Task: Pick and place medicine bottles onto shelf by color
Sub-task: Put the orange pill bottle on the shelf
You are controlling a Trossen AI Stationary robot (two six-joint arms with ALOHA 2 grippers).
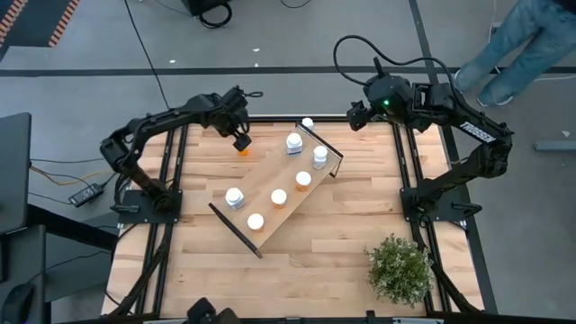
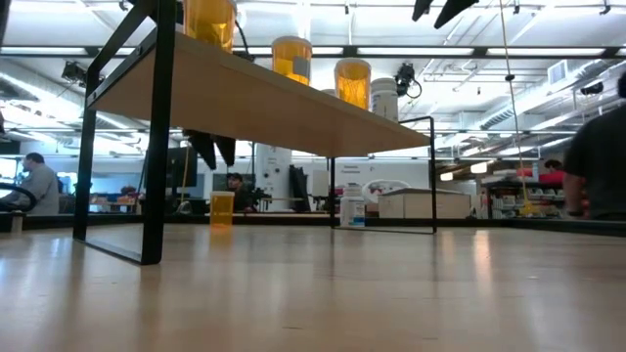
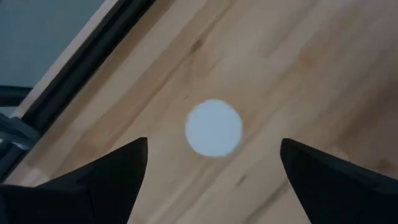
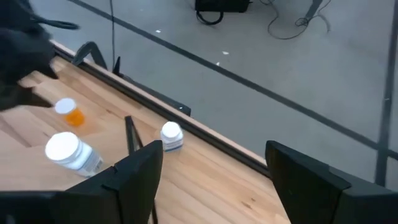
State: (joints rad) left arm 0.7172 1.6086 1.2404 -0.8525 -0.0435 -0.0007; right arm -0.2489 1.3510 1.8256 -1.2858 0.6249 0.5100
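- Directly under the left gripper [image 3: 214,171], whose fingers stand spread and empty, an orange bottle [image 1: 243,149] stands upright on the tabletop [image 1: 342,243], just beside the shelf [image 1: 261,187].
- It looks light, rigid and smooth; gripping the body below the white cap [image 3: 214,127] seems safest.
- Farther off, the shelf already carries six bottles, so room is tight.
- At the table's far edge, a white bottle [image 1: 308,122] waits; the right gripper [image 4: 214,180] hovers open, empty.

Two dark, near-black jointed arms are seen, each built of slim tubular links and blocky joint housings. The left gripper [image 1: 241,141] is formed of two pointed black fingers [image 3: 106,183]. On the right arm a small green light is shown at one joint, white lettering is printed along a link, and a black cable is looped above it.
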